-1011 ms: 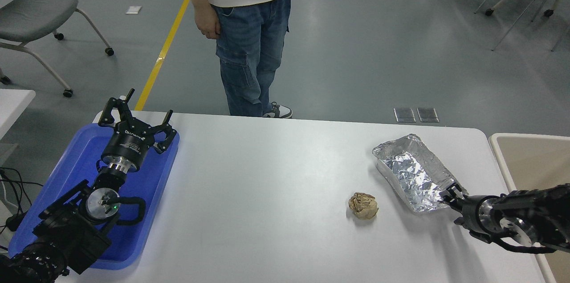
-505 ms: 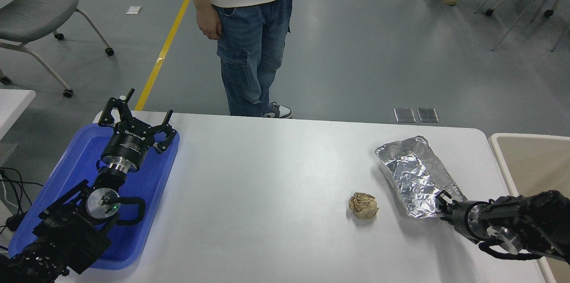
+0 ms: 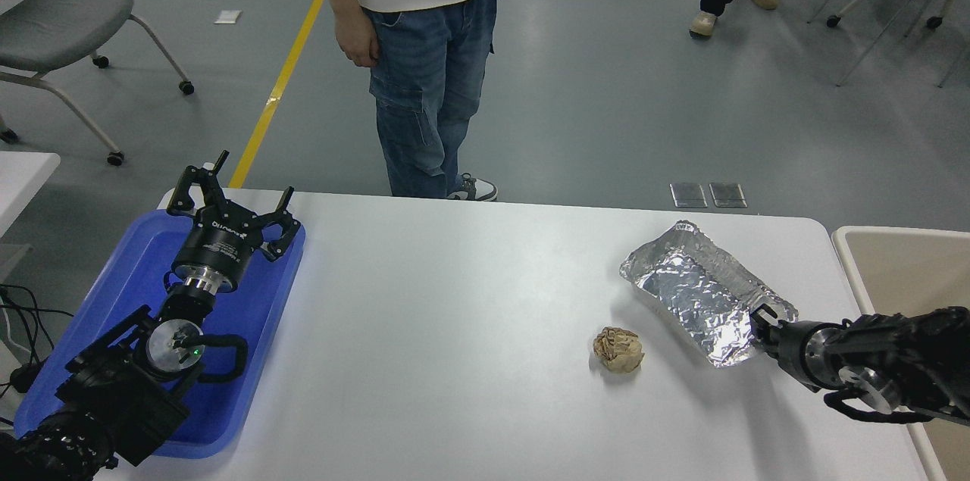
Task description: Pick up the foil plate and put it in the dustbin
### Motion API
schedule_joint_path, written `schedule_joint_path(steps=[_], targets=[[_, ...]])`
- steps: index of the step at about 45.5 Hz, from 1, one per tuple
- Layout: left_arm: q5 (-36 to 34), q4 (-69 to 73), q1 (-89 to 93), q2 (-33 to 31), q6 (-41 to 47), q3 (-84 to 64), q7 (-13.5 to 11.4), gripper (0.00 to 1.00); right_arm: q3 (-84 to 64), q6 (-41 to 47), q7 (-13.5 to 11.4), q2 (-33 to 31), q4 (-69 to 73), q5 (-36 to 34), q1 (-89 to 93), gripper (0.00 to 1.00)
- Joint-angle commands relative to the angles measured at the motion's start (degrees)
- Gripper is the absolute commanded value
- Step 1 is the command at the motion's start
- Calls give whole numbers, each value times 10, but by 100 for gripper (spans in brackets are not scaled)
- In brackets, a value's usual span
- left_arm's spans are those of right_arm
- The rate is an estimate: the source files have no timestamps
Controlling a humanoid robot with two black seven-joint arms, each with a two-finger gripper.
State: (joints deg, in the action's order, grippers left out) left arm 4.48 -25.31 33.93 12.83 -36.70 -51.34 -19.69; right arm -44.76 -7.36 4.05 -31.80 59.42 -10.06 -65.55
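Observation:
The foil plate point(image 3: 701, 292) is a shiny crinkled tray at the table's right. It is tilted, its near right corner raised off the table. My right gripper point(image 3: 761, 326) is shut on that near corner and comes in from the right edge. The dustbin point(image 3: 894, 261) is a beige bin with a cream rim, just beyond the table's right edge; only part of it shows. My left gripper point(image 3: 231, 197) is parked, open and empty, over the blue tray point(image 3: 121, 276) at the lower left.
A crumpled brown paper ball point(image 3: 618, 349) lies just left of the foil plate. A person point(image 3: 417, 49) in jeans stands at the table's far side. Chairs stand at the far left and far right of the floor.
My right gripper has lifted the foil plate's near corner and swung the plate, so that its far end points more to the left. The left arm has not moved.

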Motion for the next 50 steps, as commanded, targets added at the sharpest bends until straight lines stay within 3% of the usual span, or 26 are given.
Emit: schedule_joint_path(steps=[1,12,27,50], targets=[[0,0,0,0,0,0,0,100,-32,37,-3,-41,31,0,-62,0],[0,0,0,0,0,0,0,100,-128,117,-17,-83,106,5,-219,0],[0,0,0,0,0,0,0,100,-299,270,-20,-85,124,13,-483,0],[0,0,0,0,0,0,0,100,-386,352,-20,-78,124,30,-645,0]])
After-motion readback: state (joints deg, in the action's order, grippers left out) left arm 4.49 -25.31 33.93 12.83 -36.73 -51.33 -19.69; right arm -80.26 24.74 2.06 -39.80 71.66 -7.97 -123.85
